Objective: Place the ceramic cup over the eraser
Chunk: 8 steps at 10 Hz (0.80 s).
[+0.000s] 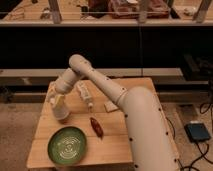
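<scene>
Camera view: gripper (59, 103) right at cup (62, 115), just behind plate (67, 145); open or closed, can't tell.
Eraser (110, 106), prob. white block behind-right of plate, well apart. Risk: weak hold drops cup, or cup clips bottle (86, 95) en route.

A wooden table (112, 147) stands on a speckled grey floor (17, 127) in dim, warm light. A pale ledge (30, 75) runs behind its far edge. A black box (198, 132) lies on the floor to the right. The gripper (60, 102) is near the table's left edge.
</scene>
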{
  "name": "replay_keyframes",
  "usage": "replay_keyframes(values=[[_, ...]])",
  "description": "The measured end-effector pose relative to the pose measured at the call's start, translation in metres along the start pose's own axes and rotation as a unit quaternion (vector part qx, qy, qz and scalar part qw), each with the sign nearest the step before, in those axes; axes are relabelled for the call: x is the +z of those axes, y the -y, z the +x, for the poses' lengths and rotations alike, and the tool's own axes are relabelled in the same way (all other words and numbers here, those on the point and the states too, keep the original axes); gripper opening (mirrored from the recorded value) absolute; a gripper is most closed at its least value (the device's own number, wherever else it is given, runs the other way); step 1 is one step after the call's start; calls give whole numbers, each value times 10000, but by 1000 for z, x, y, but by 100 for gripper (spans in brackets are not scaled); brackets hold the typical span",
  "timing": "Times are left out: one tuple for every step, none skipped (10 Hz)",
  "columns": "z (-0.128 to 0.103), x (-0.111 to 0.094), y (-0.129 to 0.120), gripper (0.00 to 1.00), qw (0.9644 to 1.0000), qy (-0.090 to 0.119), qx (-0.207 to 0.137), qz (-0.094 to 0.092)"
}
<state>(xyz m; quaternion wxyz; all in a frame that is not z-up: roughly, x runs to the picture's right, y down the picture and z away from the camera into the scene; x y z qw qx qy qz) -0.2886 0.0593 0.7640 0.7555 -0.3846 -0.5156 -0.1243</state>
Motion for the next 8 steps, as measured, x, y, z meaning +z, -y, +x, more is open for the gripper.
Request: replay_keyframes(values=[[-2,-1,-2,50,10000,17,5,-10],[-4,-1,-4,50,10000,41,10,-28],[-6,0,-7,50,10000,60,14,-63],[-8,3,-10,50,9999,80,12,-105],[-9,4,-13,50,9999,98,12,-139],[-9,5,-16,50,9998,104,15,-153],[-7,5,-16,50,9998,110,32,-151],[-7,5,-18,50,9998,121,40,-170]])
